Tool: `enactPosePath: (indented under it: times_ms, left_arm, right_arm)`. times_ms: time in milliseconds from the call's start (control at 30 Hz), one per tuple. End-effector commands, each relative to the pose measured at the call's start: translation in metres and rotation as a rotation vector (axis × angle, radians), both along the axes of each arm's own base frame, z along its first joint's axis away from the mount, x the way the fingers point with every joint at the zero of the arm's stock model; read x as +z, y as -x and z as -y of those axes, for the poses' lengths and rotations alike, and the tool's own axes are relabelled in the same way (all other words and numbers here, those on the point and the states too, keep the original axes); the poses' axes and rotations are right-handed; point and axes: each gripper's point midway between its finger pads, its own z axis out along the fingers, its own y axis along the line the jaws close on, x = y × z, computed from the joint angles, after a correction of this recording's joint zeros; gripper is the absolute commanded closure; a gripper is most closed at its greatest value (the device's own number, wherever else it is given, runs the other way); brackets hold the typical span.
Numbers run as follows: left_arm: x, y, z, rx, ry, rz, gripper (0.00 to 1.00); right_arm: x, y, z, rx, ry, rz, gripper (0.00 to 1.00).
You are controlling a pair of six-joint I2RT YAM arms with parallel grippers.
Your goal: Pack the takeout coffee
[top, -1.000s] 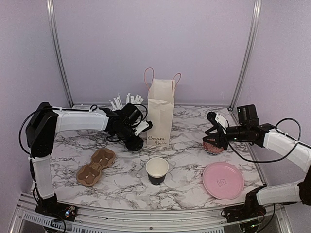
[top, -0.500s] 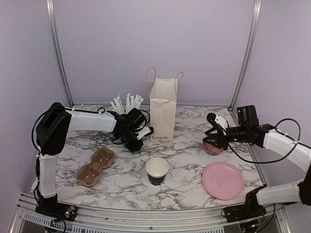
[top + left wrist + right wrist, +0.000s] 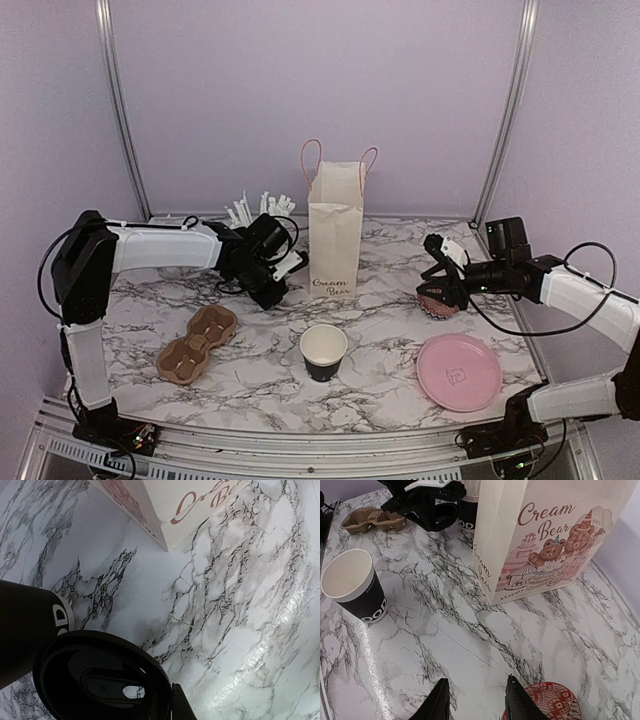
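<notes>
You had the left gripper (image 3: 272, 272) reaching in from the left edge of the table (image 3: 385, 320), toward the middle of the far edge. Its jaws were clamped on the round black lid (image 3: 100, 680). The left wrist view showed the lid held above the marble, one finger pressed against its rim. Just beside the lid on that side stood the straw cup (image 3: 27, 625), black with white print, and past it was the lower corner of the paper bag (image 3: 192, 502).

The takeout cup (image 3: 323, 352) stood upright and uncovered near the middle of the near edge. Its white inside faced up, and it was well apart from both grippers and from the lid.

The paper bag (image 3: 335, 235) stood upright at the middle of the far edge, handles up. The cardboard tray (image 3: 197, 343) lay flat toward the near left corner, and the pink plate (image 3: 458, 372) sat near the near right corner.

You had the right gripper (image 3: 440, 285) by the right edge, over a red-patterned round thing (image 3: 547, 700). In the right wrist view its jaws stood apart with only bare marble between them, and the red-patterned thing lay beside one finger. The takeout cup (image 3: 354, 585) showed far off at the left of that view.
</notes>
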Motion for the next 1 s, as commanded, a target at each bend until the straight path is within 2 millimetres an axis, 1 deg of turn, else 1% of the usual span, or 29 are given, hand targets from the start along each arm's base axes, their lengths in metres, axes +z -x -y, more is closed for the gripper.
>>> enactPosePath:
  times_ms: [0,67,133,233,267,333,400,467,500,533,600,633,767,833,967]
  left_arm:
    - [0.053,0.013,-0.001,0.018,0.119,0.021,0.94]
    - [0.072,0.022,0.000,0.014,0.178,0.020,0.94]
    - [0.095,0.031,0.002,0.010,0.245,0.022,0.94]
    - [0.142,0.044,0.011,-0.015,0.405,0.036,0.93]
    - [0.163,0.051,0.018,-0.045,0.488,0.038,0.93]
    - [0.204,0.061,0.027,-0.078,0.646,0.064,0.92]
    - [0.248,0.072,0.033,-0.127,0.805,0.100,0.92]
    - [0.281,0.082,0.037,-0.175,0.949,0.128,0.92]
    - [0.303,0.087,0.040,-0.209,1.039,0.162,0.92]
    - [0.317,0.092,0.039,-0.235,1.108,0.180,0.92]
    - [0.333,0.103,0.039,-0.276,1.207,0.184,0.92]
    - [0.339,0.107,0.039,-0.291,1.239,0.183,0.91]
    - [0.350,0.123,0.049,-0.354,1.311,0.157,0.91]
    - [0.354,0.131,0.054,-0.385,1.334,0.151,0.91]
    - [0.356,0.140,0.064,-0.417,1.355,0.119,0.91]
  right_arm:
    - [0.000,-0.003,-0.001,0.003,-0.012,-0.015,0.63]
    - [0.004,-0.005,-0.001,-0.003,-0.019,-0.018,0.64]
    - [0.017,-0.005,-0.005,0.003,-0.049,-0.029,0.64]
    - [0.052,-0.010,-0.013,0.028,-0.103,-0.035,0.63]
    - [0.066,-0.014,-0.016,0.033,-0.123,-0.035,0.61]
    - [0.094,-0.020,-0.024,0.051,-0.180,-0.042,0.52]
    - [0.125,-0.023,-0.034,0.087,-0.259,-0.059,0.40]
    - [0.155,-0.020,-0.045,0.150,-0.367,-0.090,0.25]
    - [0.166,-0.019,-0.050,0.180,-0.425,-0.124,0.18]
    - [0.175,-0.014,-0.057,0.229,-0.480,-0.166,0.13]
    - [0.188,-0.011,-0.072,0.292,-0.553,-0.245,0.02]
    - [0.191,-0.010,-0.081,0.316,-0.571,-0.273,0.01]
    - [0.203,0.003,-0.121,0.414,-0.587,-0.326,0.01]
    - [0.207,0.008,-0.138,0.456,-0.596,-0.355,0.01]
    - [0.205,0.013,-0.165,0.521,-0.596,-0.408,0.01]
